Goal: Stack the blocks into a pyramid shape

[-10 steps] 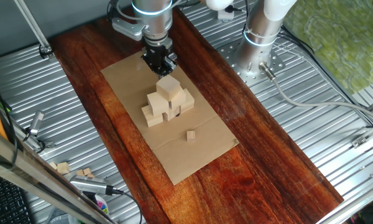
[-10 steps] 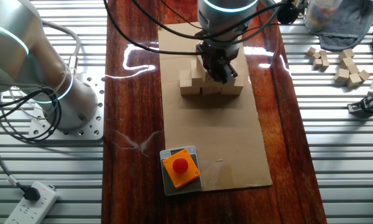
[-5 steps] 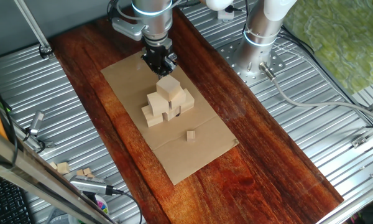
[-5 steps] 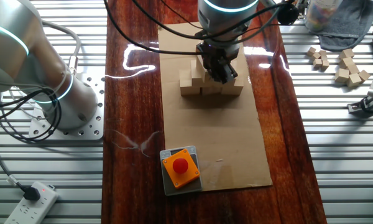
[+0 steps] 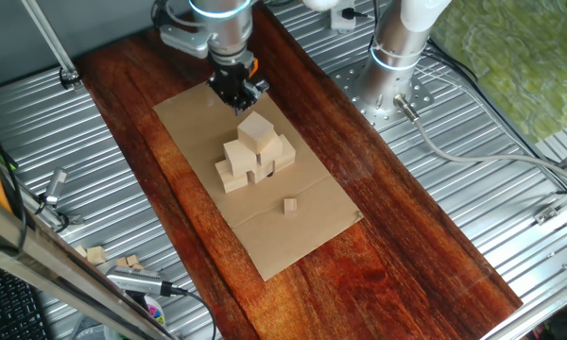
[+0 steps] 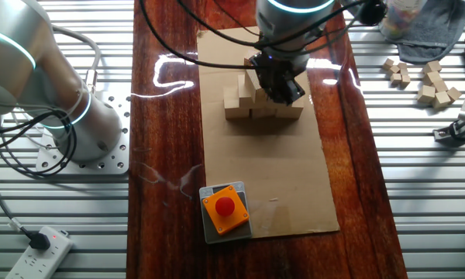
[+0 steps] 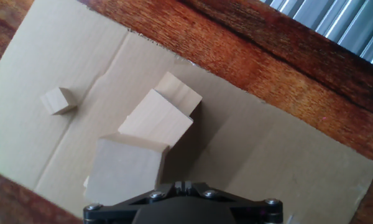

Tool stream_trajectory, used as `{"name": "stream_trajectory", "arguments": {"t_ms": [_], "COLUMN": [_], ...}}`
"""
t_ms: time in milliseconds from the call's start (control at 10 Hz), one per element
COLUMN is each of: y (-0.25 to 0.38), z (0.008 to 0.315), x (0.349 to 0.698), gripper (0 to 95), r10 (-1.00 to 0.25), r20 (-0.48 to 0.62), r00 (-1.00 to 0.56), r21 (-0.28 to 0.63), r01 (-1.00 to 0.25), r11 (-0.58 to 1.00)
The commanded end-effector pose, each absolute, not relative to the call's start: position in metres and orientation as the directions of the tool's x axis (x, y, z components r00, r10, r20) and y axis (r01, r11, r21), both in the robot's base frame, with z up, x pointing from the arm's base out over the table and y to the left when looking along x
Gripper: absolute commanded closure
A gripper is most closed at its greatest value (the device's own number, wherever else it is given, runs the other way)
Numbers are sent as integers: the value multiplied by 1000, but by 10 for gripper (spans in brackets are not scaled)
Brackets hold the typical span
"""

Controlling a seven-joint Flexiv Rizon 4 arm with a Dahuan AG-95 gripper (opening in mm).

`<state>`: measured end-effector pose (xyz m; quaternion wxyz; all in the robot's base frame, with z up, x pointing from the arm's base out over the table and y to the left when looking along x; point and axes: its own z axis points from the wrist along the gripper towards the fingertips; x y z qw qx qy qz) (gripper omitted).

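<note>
While the arm hangs above the far end of the cardboard sheet (image 5: 293, 236), the blocks (image 5: 255, 156) sit stacked mid-sheet on the counter (image 5: 397, 246), one cube crowning the heap. From where I stand the jaws (image 5: 238, 93) hold nothing; they are closed. The pyramid looks complete to me, so a clean retreat matters: lift straight up and away, keeping clear of the top cube. The tiny cube (image 5: 290, 205) lies apart.
</note>
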<state>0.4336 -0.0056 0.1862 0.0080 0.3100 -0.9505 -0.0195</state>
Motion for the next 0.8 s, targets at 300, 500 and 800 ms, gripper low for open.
{"name": "stream_trajectory", "arguments": {"t_ms": [300, 500, 800], "y": [-2, 3, 14], "z": [192, 191, 181], "x": [406, 392, 368], "gripper": [950, 950, 950], "r10": [-526, -499, -453], "r20": [3, 2, -13], "r00": [-850, -866, -891], "r21": [53, 55, 56], "r01": [-525, -498, -453], "r11": [849, 865, 890]}}
